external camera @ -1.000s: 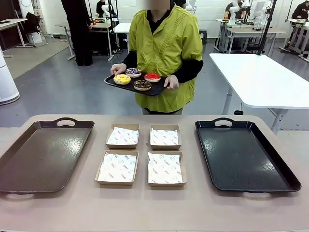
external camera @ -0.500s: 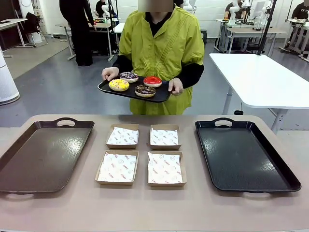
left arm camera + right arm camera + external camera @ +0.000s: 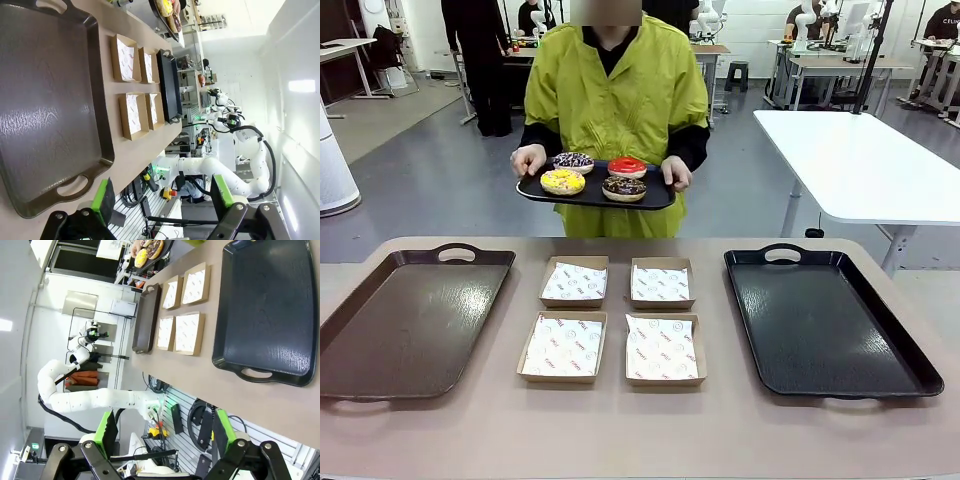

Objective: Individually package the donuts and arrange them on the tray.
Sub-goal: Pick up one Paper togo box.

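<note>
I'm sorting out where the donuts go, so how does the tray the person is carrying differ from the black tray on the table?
The carried tray is held in the air by the person's hands, while the black table tray lies flat on the table. The carried tray bears four donuts; the black table tray bears none. Both are dark with raised rims.

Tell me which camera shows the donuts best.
The front view: all four donuts sit in plain sight on the small black tray the person holds. Both wrist views catch them partly, small and cut off at the top edge.
</note>
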You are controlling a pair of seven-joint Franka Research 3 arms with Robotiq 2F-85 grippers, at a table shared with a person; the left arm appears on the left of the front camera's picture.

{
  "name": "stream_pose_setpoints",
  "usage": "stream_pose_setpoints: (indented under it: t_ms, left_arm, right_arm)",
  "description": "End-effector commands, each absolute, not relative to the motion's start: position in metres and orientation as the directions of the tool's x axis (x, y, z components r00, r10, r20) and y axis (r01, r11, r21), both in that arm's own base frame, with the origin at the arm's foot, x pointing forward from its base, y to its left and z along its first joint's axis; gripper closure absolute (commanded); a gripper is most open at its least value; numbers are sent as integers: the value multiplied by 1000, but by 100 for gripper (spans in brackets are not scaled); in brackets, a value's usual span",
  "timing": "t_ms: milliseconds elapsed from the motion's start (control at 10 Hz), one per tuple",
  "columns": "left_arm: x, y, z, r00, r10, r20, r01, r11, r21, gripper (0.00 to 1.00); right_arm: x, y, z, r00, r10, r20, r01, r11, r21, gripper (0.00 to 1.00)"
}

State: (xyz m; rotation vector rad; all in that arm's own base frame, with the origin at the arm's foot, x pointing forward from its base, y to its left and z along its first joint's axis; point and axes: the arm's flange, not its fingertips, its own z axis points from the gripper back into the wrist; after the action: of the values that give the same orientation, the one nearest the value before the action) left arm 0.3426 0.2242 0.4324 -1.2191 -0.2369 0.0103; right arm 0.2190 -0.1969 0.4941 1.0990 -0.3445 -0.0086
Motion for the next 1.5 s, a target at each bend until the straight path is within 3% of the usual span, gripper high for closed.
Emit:
stream_pose_setpoints:
  t_ms: [0, 1400]
  left_arm:
    - [341, 225, 433, 975, 138, 176, 120, 343, -932, 0]
    - [341, 225, 433, 975, 138, 176, 120, 343, -932, 0]
  right_arm:
    - [219, -197, 495, 941, -177, 288, -185, 443, 877, 0]
    - [219, -197, 495, 941, -177, 288, -185, 443, 877, 0]
